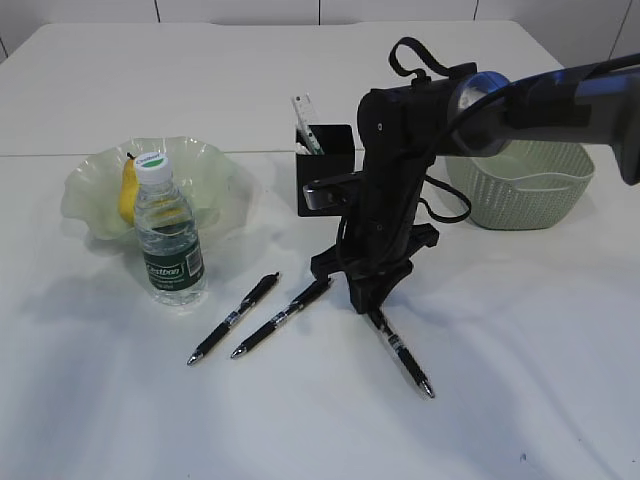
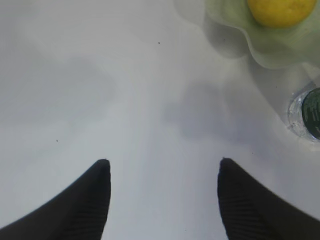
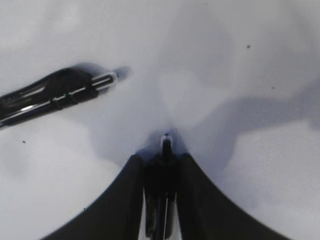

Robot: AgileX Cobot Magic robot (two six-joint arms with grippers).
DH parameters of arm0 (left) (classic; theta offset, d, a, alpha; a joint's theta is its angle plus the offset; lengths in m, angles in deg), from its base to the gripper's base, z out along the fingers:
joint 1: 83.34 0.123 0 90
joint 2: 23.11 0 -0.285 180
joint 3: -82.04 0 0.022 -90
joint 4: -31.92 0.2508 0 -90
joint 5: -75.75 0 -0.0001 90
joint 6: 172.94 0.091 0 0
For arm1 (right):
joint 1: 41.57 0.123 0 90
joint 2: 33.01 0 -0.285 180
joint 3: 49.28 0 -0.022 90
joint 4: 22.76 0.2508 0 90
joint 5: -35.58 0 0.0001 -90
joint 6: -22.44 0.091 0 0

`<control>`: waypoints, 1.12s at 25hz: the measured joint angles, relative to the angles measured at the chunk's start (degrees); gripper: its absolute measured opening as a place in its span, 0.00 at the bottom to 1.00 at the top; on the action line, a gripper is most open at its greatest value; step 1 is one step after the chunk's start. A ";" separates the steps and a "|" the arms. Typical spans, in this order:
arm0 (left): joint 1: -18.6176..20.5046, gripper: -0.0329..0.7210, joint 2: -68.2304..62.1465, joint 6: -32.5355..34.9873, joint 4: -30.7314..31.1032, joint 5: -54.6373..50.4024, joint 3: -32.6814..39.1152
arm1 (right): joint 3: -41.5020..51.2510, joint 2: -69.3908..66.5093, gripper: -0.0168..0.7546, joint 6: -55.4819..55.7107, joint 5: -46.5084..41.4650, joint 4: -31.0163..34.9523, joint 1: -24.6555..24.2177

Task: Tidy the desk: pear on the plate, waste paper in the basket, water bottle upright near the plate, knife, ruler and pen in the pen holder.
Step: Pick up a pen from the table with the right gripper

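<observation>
My right gripper is down at the table and closing on the upper end of a black pen. In the right wrist view the jaws are around this pen. Two more black pens lie to the left; one also shows in the right wrist view. A yellow pear lies on the green glass plate. The water bottle stands upright before the plate. The black pen holder holds a ruler. My left gripper is open over bare table. Knife and waste paper do not show.
A pale green woven basket stands at the right, behind the right arm. The left wrist view shows the pear, the plate rim and part of the bottle at its right. The table is white.
</observation>
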 joint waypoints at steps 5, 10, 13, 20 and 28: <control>0.00 0.67 0.00 0.00 0.00 0.00 0.00 | 0.00 0.00 0.17 -0.07 -0.22 0.15 0.00; 0.00 0.67 0.00 0.00 0.00 0.00 0.00 | -0.08 0.00 0.16 -0.29 -0.32 0.19 0.00; 0.00 0.67 0.00 0.00 0.00 0.03 0.00 | -0.08 0.00 0.16 -0.84 -0.32 0.28 0.00; 0.00 0.67 0.00 0.00 0.00 0.12 0.00 | 0.02 1.77 0.16 -1.52 0.17 0.28 0.00; 0.00 0.67 0.00 0.00 0.00 0.02 0.00 | 6.87 9.73 0.16 -3.25 9.30 0.28 0.00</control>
